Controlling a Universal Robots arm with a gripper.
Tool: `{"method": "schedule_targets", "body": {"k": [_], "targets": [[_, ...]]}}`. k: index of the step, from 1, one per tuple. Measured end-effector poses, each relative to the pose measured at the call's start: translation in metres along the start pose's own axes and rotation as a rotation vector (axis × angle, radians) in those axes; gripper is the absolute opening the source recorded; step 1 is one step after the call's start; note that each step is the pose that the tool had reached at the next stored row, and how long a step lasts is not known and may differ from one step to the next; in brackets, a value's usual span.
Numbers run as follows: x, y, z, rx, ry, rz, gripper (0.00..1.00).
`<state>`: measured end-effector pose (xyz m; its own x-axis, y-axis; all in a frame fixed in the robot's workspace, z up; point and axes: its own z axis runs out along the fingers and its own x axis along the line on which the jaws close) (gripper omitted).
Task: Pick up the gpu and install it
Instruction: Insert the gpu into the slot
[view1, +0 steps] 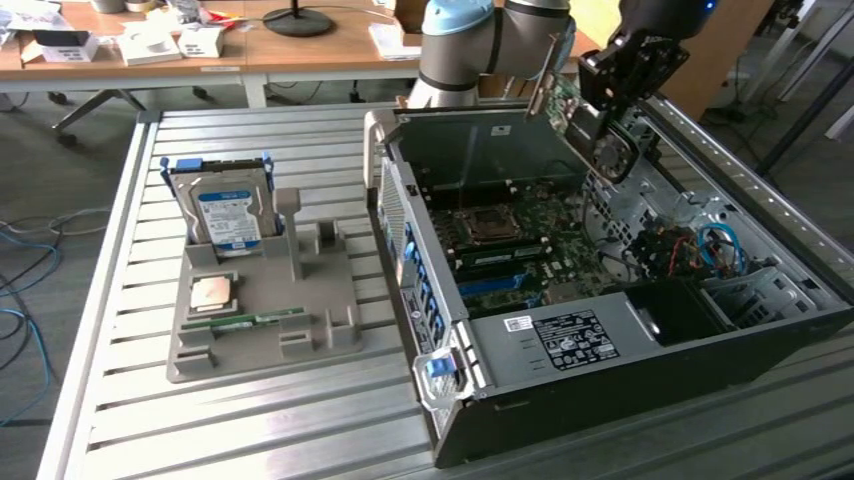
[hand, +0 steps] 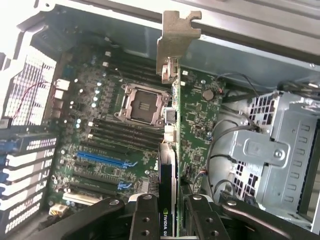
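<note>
Carefully, the gripper (hand: 170, 212), closed tight on the gpu (hand: 174, 130) above the motherboard (hand: 100, 135) in the open case (view1: 641, 400), should hold it straight and line it up with a long slot.

Slatted metal table (view1: 120, 420), wooden desks (view1: 350, 47), grey floor (view1: 40, 150)

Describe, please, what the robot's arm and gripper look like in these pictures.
The arm is built of rounded silver-grey tube segments, with a pale blue cap on one joint. The gripper is black: matte metal linkage bars joined by round, silvery pins, carried on a bulky black wrist block.
</note>
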<state>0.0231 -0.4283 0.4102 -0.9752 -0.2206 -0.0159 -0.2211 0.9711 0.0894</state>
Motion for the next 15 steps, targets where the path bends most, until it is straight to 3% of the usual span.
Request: {"method": "schedule_targets", "body": {"k": [15], "targets": [[0.0000, 0.0000, 0.0002, -0.0043, 0.0236, -0.263, 0.27]]}}
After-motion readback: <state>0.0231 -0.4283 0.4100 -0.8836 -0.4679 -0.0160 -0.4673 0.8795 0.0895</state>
